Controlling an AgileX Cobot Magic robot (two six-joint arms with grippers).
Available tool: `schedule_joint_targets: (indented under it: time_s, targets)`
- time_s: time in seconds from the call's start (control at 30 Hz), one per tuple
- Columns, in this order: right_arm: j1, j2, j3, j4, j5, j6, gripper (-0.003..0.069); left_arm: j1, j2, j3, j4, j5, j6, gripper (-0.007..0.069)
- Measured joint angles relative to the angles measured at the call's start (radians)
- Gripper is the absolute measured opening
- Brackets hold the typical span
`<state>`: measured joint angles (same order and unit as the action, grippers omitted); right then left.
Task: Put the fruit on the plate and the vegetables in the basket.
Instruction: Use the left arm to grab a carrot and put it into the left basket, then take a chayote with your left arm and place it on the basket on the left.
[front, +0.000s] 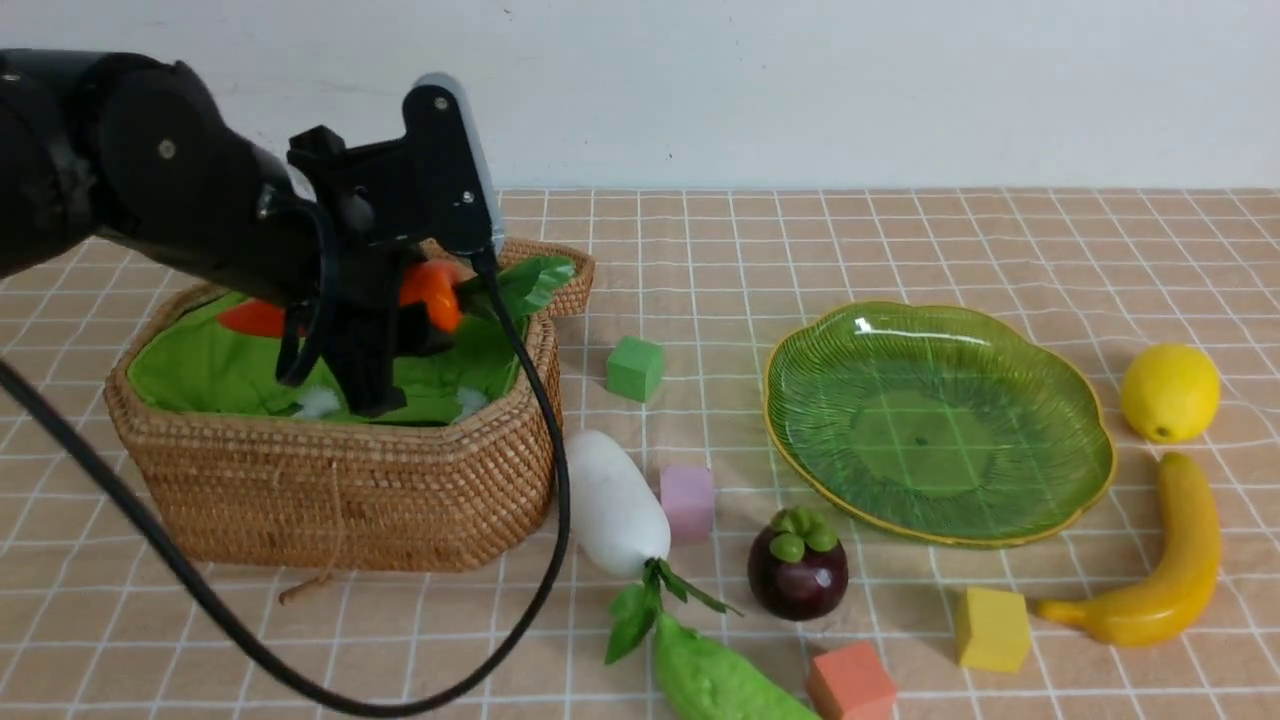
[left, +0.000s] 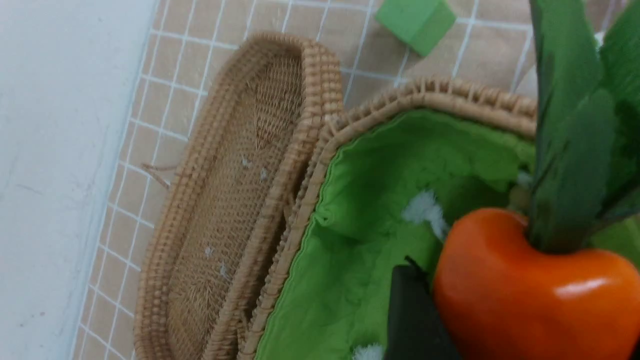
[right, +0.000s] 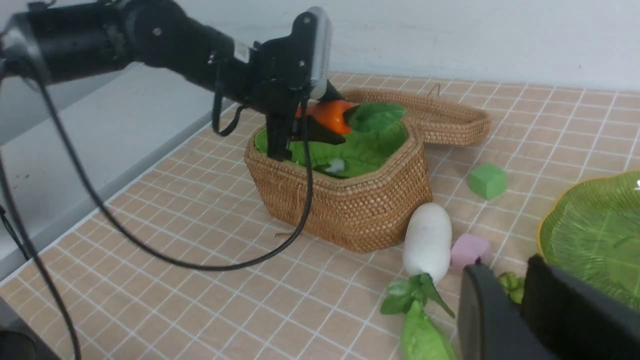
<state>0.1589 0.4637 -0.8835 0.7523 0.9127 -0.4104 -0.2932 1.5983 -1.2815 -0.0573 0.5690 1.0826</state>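
carrot clamped by left gripper above basket.

Open green-lined basket; carrot above it, radish at its 4 o'clock. Green plate: lemon at 3 o'clock, banana 4, mangosteen 7.

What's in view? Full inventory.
basket: 1, tan wicker, green-lined, left
lid: 1, tan wicker, behind basket
carrot: 1, orange, over basket
radish: 1, white, beside basket
bitter melon: 1, light green, front edge
mangosteen: 1, dark purple, before plate
plate: 1, green glass, right, empty
lemon: 1, yellow, right of plate
banana: 1, yellow, right of plate, nearer
cubes: 4, green cube behind radish, pink cube beside radish, yellow cube, orange cube in front
tablecloth: 1, tan checked, underneath
left end effector: 1, black, shut on carrot
right end effector: 1, black, open, only in its wrist view
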Motion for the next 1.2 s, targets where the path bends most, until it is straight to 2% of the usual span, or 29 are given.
schedule_joint_targets:
  time_s: [0.17, 0.23, 0.27, 0.3, 0.37, 0.47, 0.53, 0.57, 0.6, 0.67, 0.7, 0.73, 0.8, 0.87, 0.9, 1.0, 1.03, 1.1, 1.2]
  targets:
    - [0.0, 0.0, 0.0, 0.0, 0.028, 0.0, 0.0143, 0.028, 0.056, -0.007, 0.105, -0.011, -0.074, 0.0413]
    - [0.0, 0.0, 0.0, 0.0, 0.034, 0.0, 0.0143, 0.031, 0.061, -0.007, 0.166, -0.041, -0.154, 0.0549]
    - [0.0, 0.0, 0.0, 0.0, 0.035, 0.0, 0.0143, 0.031, 0.061, -0.007, 0.17, -0.041, -0.16, 0.0561]
    - [0.0, 0.0, 0.0, 0.0, 0.035, 0.0, 0.0144, 0.031, 0.057, -0.009, 0.189, -0.053, -0.217, 0.0621]
    - [0.0, 0.0, 0.0, 0.0, 0.036, 0.0, 0.0146, 0.031, 0.05, -0.011, 0.189, -0.043, -0.288, 0.0657]
    - [0.0, 0.0, 0.0, 0.0, 0.054, 0.0, 0.0149, 0.013, 0.023, -0.012, 0.163, 0.03, -0.395, 0.0644]
    - [0.0, 0.0, -0.007, -0.001, 0.09, 0.0, 0.0151, -0.03, -0.004, -0.013, 0.118, 0.078, -0.429, 0.0584]
    - [0.0, 0.0, -0.015, -0.005, 0.115, 0.0, 0.0151, -0.064, -0.014, -0.013, 0.093, 0.094, -0.424, 0.0545]
    - [0.0, 0.0, -0.019, -0.009, 0.126, 0.0, 0.0151, -0.079, -0.016, -0.013, 0.082, 0.098, -0.416, 0.0536]
    - [0.0, 0.0, -0.047, -0.03, 0.208, 0.0, 0.0151, -0.211, -0.025, -0.014, 0.019, 0.158, -0.305, 0.0416]
    - [0.0, 0.0, -0.052, -0.034, 0.215, 0.0, 0.0151, -0.211, -0.025, -0.014, 0.014, 0.163, -0.293, 0.0407]
    - [0.0, 0.0, -0.073, -0.054, 0.271, 0.0, 0.0151, -0.308, -0.012, -0.015, -0.033, 0.205, -0.175, 0.0349]
    - [0.0, 0.0, -0.096, -0.076, 0.32, 0.0, 0.0152, -0.401, 0.024, -0.015, -0.076, 0.238, -0.062, 0.0318]
    - [0.0, -0.001, -0.103, -0.084, 0.34, 0.0, 0.0153, -0.445, 0.053, -0.015, -0.086, 0.244, -0.011, 0.0321]
    - [0.0, -0.001, -0.11, -0.097, 0.35, 0.0, 0.0154, -0.492, 0.102, -0.015, -0.09, 0.243, 0.041, 0.035]
    - [0.0, -0.001, -0.111, -0.105, 0.35, 0.0, 0.0154, -0.547, 0.174, -0.015, -0.091, 0.219, 0.095, 0.0428]
    - [0.0, -0.001, -0.111, -0.105, 0.35, 0.0, 0.0155, -0.55, 0.185, -0.015, -0.091, 0.216, 0.098, 0.0442]
    - [0.0, -0.001, -0.111, -0.105, 0.35, 0.0, 0.0158, -0.573, 0.247, -0.015, -0.091, 0.174, 0.132, 0.0523]
    - [0.0, -0.001, -0.111, -0.105, 0.35, 0.0, 0.0158, -0.575, 0.298, -0.015, -0.09, 0.143, 0.147, 0.0575]
